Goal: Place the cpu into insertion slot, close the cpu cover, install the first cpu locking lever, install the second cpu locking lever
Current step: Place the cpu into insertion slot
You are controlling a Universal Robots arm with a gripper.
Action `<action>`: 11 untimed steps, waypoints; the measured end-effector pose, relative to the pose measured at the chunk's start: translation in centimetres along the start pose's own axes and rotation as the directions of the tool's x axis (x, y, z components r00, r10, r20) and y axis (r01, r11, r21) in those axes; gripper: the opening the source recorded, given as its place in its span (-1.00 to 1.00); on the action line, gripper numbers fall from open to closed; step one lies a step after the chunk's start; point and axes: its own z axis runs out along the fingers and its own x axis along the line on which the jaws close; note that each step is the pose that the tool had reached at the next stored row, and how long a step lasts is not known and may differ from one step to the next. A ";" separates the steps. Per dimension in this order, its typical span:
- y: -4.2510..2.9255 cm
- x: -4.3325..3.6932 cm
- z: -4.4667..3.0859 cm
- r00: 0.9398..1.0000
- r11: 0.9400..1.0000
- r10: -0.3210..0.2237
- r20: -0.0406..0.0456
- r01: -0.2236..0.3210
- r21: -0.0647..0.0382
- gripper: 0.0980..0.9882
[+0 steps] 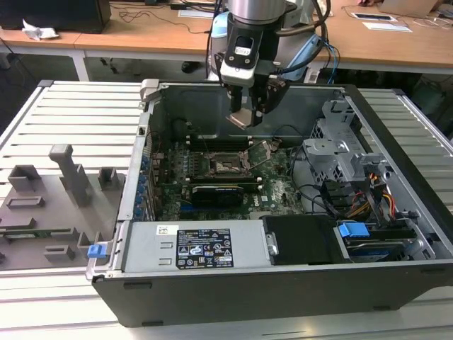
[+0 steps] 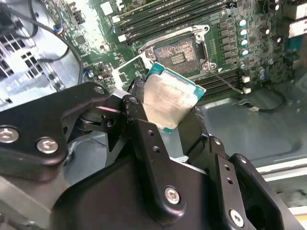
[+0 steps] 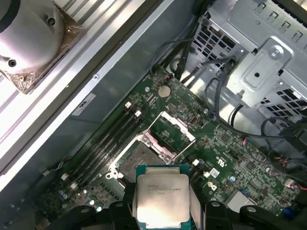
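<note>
- Closest to my wrist cameras, the gripper (image 3: 163, 214) is clenched on the cpu (image 3: 162, 199), with a black finger (image 3: 125, 208) pressed against each of two opposite edges
- The cpu is square, so I cannot give it a long axis; its silver metal top faces the first wrist view's camera, and a green rim shows along the edge away from the gripper's body
- In the exterior view the chip sits tilted at the fingertips, in the air above the motherboard (image 1: 277, 188) and clear of it
- Below and just beyond the chip lies the insertion slot (image 3: 137, 161), uncovered, with its dark contact field bare inside the metal rim
- The cpu cover (image 1: 259, 151) stands hinged up at the slot's edge toward the exterior view's right
- Long memory slots (image 3: 108, 136) run beside the slot
- The open computer case (image 1: 212, 283) rests on a slatted metal table (image 1: 78, 113), with a grey fixture plate (image 1: 42, 209) at the exterior view's left
- Wooden desks (image 1: 141, 35) stand behind
</note>
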 end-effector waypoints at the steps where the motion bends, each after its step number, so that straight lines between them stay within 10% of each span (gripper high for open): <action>1: -0.01 0.00 0.11 0.999 0.999 0.035 0.003 -0.035 -0.001 -0.03; 11: -0.07 -0.01 0.84 0.991 0.991 0.131 0.011 -0.131 -0.003 -0.03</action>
